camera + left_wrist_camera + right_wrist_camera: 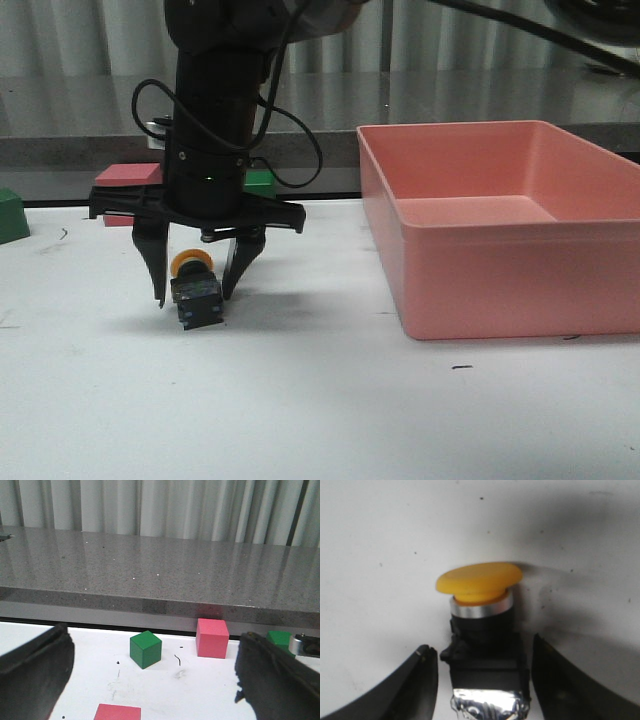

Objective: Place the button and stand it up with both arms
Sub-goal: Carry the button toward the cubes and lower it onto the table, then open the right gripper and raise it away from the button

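Observation:
The button (197, 300) lies on its side on the white table, yellow cap (190, 262) pointing away from the front camera and black base toward it. My right gripper (196, 292) hangs straight down over it, open, one finger on each side of the black body with small gaps. In the right wrist view the button (482, 630) lies between the fingers (420, 680) of the right gripper (482, 650), untouched. My left gripper (155, 680) is open and empty, high over the table; it does not show in the front view.
A large pink bin (500, 280) stands on the right. A green block (10, 215), a pink block (128, 175) and a green cube (262, 182) lie at the back. The left wrist view shows a green cube (146, 649), pink cube (212, 638) and a grey counter (150, 565).

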Robot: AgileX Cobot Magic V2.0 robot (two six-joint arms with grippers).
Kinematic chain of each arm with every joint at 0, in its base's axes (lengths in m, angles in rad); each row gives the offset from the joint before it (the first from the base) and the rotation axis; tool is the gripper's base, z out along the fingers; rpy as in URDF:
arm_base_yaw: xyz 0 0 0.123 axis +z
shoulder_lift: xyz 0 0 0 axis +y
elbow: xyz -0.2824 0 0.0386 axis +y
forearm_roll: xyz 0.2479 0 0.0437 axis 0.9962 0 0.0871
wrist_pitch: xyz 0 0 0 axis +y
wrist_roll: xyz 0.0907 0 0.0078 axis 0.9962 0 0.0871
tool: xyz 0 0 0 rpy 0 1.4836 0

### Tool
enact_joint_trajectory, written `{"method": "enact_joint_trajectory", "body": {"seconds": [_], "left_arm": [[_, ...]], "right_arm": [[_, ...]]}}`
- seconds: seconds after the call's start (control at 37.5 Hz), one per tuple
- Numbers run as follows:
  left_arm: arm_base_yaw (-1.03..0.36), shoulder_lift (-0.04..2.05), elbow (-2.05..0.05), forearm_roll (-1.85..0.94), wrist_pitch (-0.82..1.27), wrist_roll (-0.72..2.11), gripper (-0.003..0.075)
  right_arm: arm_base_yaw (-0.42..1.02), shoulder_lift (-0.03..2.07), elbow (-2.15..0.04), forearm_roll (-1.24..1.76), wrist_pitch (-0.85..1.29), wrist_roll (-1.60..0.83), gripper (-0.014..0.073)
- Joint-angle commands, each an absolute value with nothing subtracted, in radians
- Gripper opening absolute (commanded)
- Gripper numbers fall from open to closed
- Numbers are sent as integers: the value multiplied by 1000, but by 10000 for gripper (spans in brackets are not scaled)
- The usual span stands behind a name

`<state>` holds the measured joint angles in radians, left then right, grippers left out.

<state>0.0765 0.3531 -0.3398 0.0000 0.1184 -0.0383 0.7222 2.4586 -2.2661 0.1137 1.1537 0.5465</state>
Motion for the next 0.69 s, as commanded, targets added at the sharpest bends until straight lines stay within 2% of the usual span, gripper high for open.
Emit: {"method": "enact_joint_trajectory", "body": {"seconds": [0.0,0.11,0.37,0.51,0.67], "left_arm": [[77,367,-377,-7,32,-39,617],[77,367,-377,-7,32,-39,617],[77,367,-377,-7,32,-39,617],[77,367,-377,-7,32,-39,617],[77,367,-377,-7,32,-39,617]], "right_arm": [[727,2323,-2301,127,1176,504,444],[727,2261,-2301,116,1199,472,396],[711,2184,-2301,110,1206,445,10],[686,2159,-2301,109,1250,419,-74],[613,2113,-2300,109,1342,343,-68]]}}
